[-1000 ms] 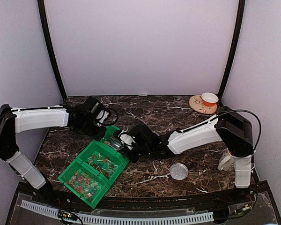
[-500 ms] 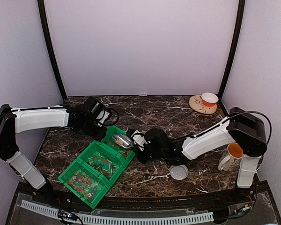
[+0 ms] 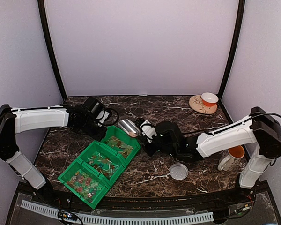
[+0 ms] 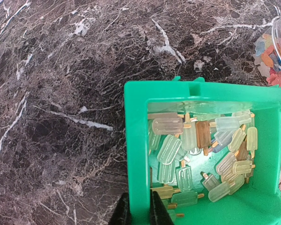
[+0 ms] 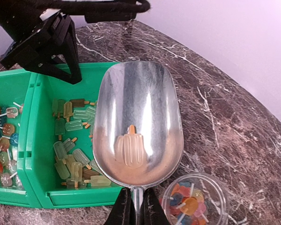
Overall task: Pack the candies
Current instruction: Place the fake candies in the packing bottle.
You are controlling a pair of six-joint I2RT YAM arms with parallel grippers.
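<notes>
Left gripper: jaws pinched shut on the left wall of the far green bin, steadying it. The bin row lies toward the tabletop's near-left corner.

Right gripper: closed tight on the handle of the metal scoop. The bowl is held roughly level over the far bin compartment.

Candies: popsicle-shaped, most lie heaped in that compartment. Only one candy rides in the scoop.

Clear jar: partly filled, open, standing just right of the bins near the tabletop's middle. Its lid lies apart, toward the near edge.

Step, as I judge it: transfer from bin to jar, with a thin load. Next I need to bring the scoop's lip over the jar mouth and tip slowly.
</notes>
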